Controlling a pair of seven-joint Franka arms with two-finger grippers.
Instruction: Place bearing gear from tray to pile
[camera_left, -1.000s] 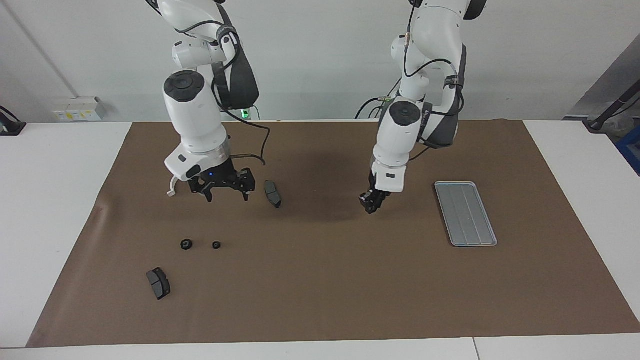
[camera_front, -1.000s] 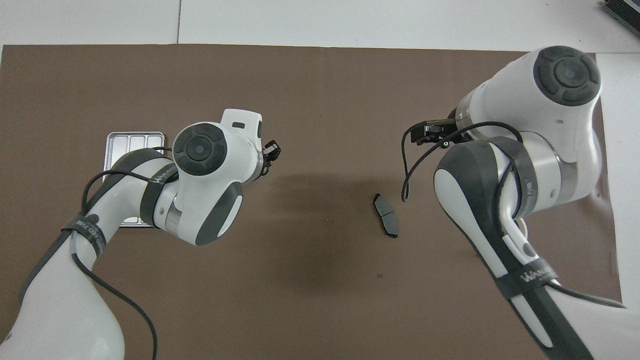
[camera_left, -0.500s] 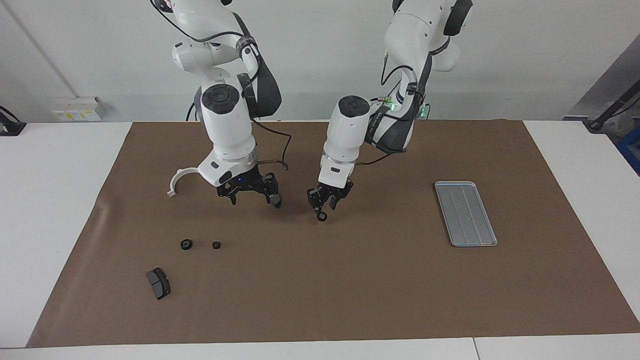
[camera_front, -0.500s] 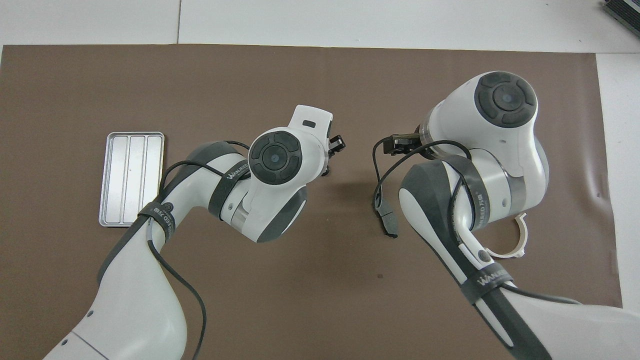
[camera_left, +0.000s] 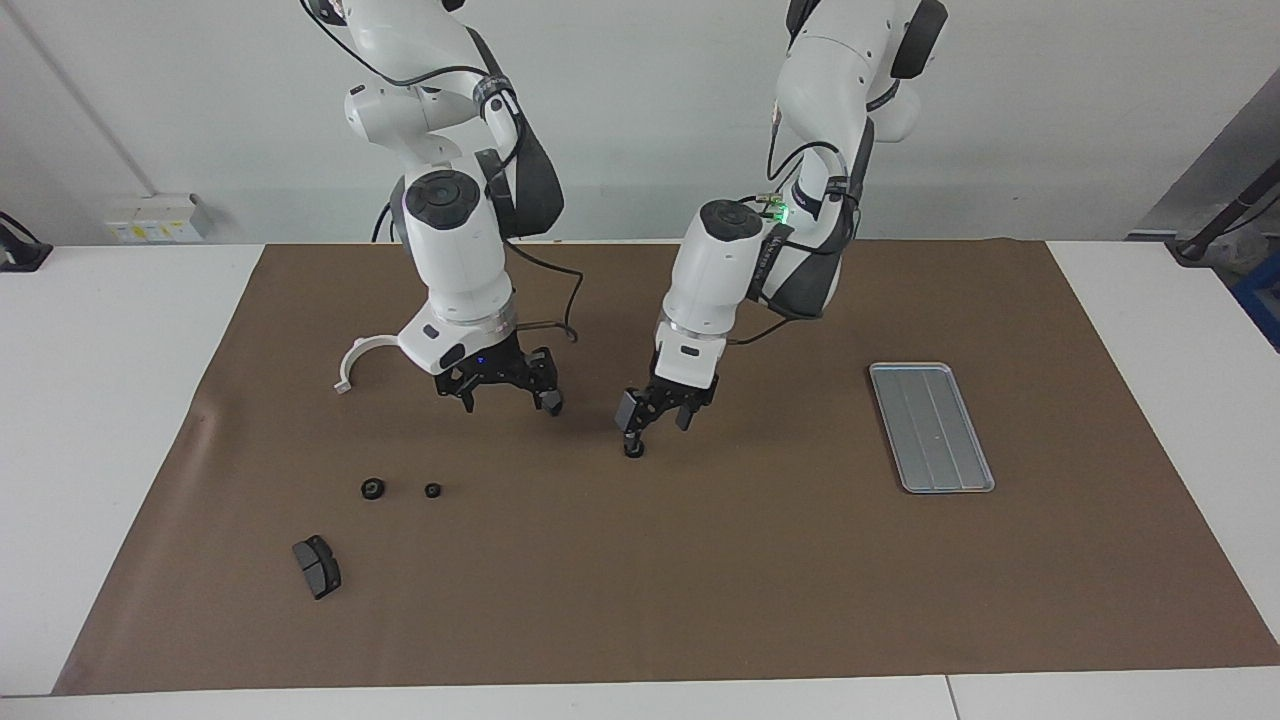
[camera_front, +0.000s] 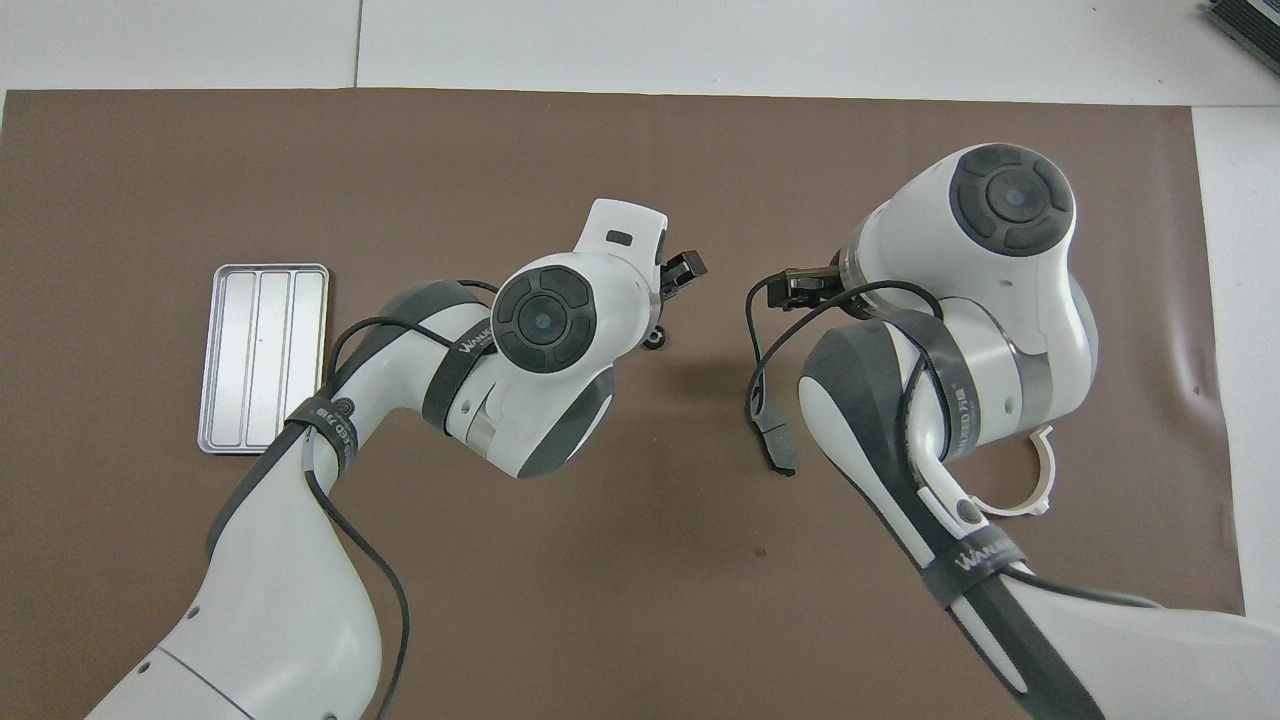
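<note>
The silver tray (camera_left: 930, 427) lies bare at the left arm's end of the mat; it also shows in the overhead view (camera_front: 262, 357). My left gripper (camera_left: 655, 418) is open, well above the middle of the mat. A small black gear (camera_left: 633, 449) lies on the mat under one of its fingers, and shows in the overhead view (camera_front: 655, 340). My right gripper (camera_left: 497, 388) is open, hovering beside a dark pad (camera_left: 549, 401). The pile holds a white half-ring bracket (camera_left: 355, 358), two black gears (camera_left: 372, 489) (camera_left: 432, 490) and a second dark pad (camera_left: 317, 566).
The brown mat (camera_left: 700, 580) covers most of the white table. Both arms lean in over the mat's middle, their grippers a short way apart. The first dark pad (camera_front: 775, 445) and the bracket (camera_front: 1030, 480) are partly covered by the right arm in the overhead view.
The left arm carried the gear from near the tray to the middle and opened; the gear now lies on the mat. The right gripper moved toward the middle, and is moving now.
</note>
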